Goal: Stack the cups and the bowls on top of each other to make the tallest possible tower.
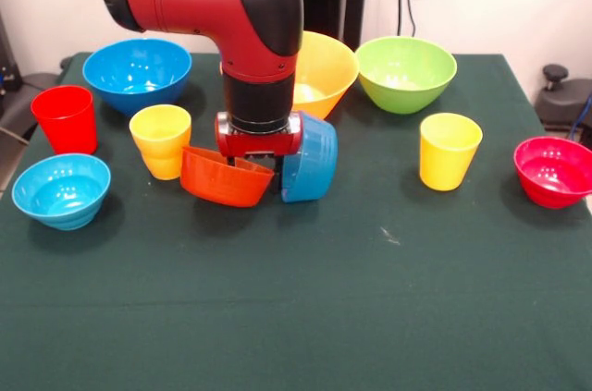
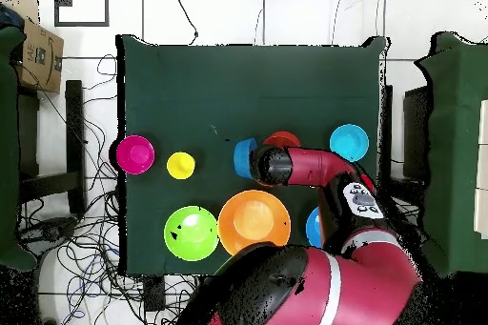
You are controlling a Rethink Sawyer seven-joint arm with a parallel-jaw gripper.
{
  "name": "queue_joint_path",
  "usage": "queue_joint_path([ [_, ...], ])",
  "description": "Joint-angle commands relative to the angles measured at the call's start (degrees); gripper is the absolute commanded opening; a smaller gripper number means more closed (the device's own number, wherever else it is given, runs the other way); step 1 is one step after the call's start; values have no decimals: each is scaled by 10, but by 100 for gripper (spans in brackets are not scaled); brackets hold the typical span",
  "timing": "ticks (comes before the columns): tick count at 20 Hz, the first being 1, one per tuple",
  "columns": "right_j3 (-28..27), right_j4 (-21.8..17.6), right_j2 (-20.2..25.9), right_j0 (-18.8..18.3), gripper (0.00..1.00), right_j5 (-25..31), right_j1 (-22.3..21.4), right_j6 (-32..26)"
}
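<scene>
My gripper hangs low over the table between a small orange-red bowl, tilted on its left, and a small blue bowl, tipped on its side on its right. Both are close against it. In the overhead view the gripper lies between the blue bowl and the orange-red bowl. A yellow-orange cup stands just left of them. A red cup and a yellow cup stand apart. Nothing is nested into a tower.
At the far side stand a medium blue bowl, the large yellow-orange bowl and a lime green bowl. A light-blue bowl is at the left and a crimson bowl at the right. The green table stretches toward the camera.
</scene>
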Motion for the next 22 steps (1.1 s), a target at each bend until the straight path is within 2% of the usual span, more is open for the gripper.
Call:
queue_joint_path([
  [1, -60, -15, 11, 9, 100, -35, 83, 51],
  [16, -96, -18, 16, 6, 100, -33, 99, 37],
  [17, -98, -18, 14, 7, 0, -32, 99, 37],
  [22, -104, -18, 12, 10, 0, -20, 98, 32],
])
